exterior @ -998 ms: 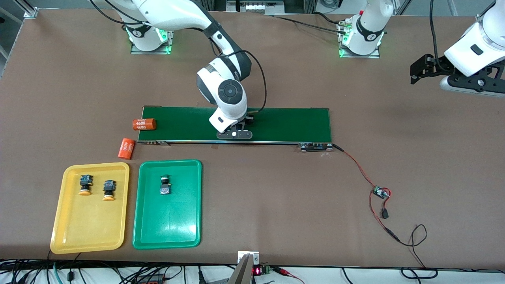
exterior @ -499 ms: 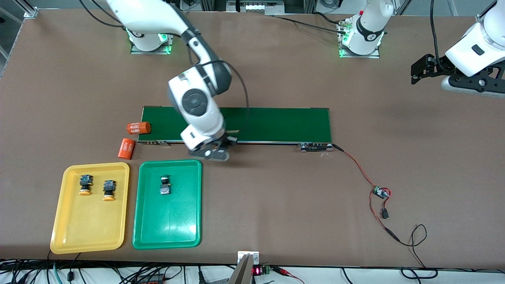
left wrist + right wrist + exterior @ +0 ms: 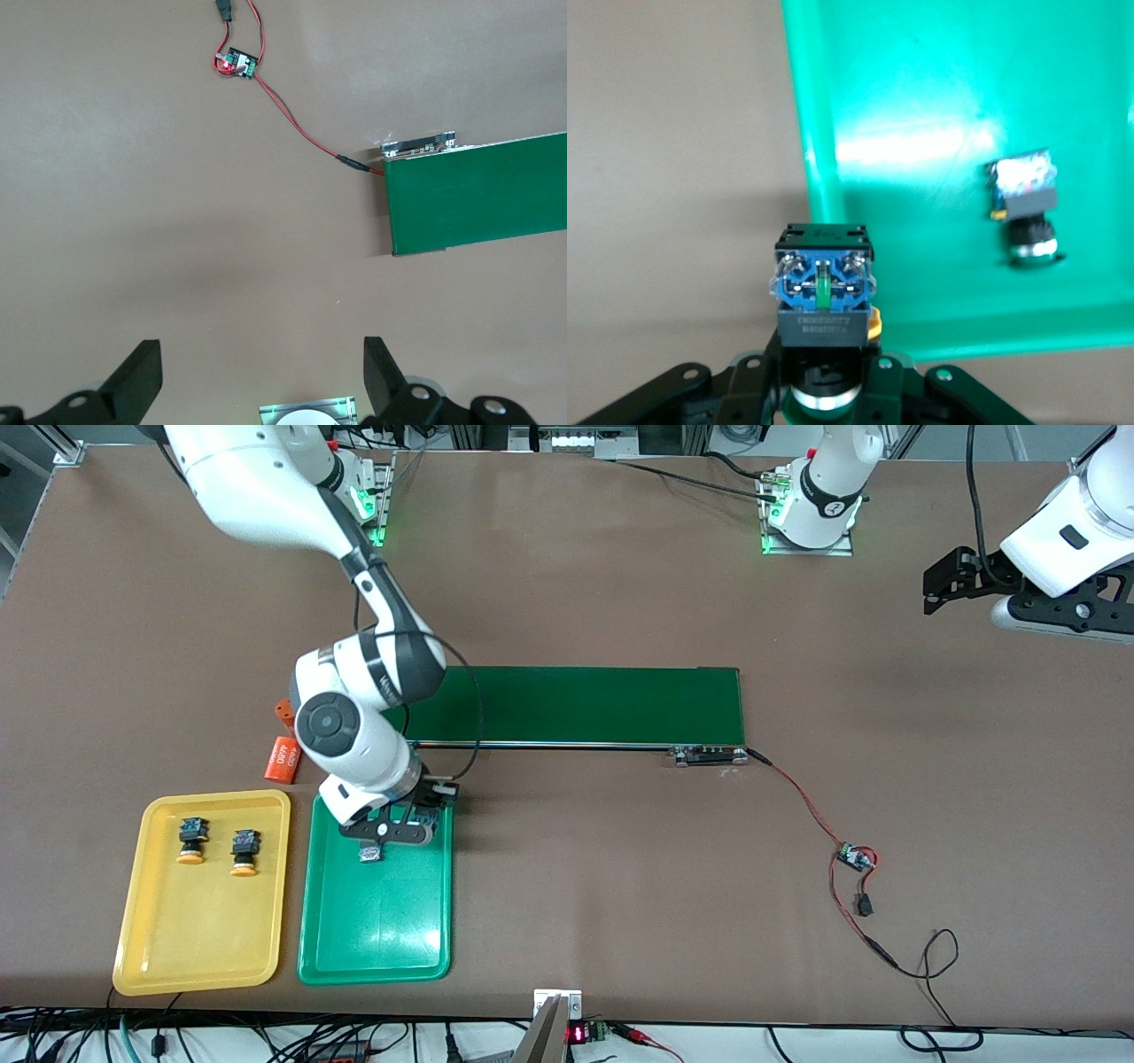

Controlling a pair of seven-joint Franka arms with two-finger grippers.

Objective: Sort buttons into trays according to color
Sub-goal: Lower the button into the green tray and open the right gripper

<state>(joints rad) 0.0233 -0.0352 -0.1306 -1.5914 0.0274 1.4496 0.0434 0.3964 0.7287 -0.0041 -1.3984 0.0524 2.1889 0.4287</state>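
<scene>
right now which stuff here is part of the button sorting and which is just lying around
Job: yellow tray with two yellow-capped buttons; green tray with one button; fourth button in right gripper.
Not job: conveyor belt, orange cylinder, wired circuit board.

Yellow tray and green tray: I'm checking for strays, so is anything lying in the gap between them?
Nothing: the front view shows only a bare strip of table between the yellow tray and the green tray.

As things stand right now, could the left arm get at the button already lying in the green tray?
Probably not. The left gripper waits open at the left arm's end of the table, while the button lies in the green tray at the right arm's end, with the right gripper, shut on another button, directly over that tray.
</scene>
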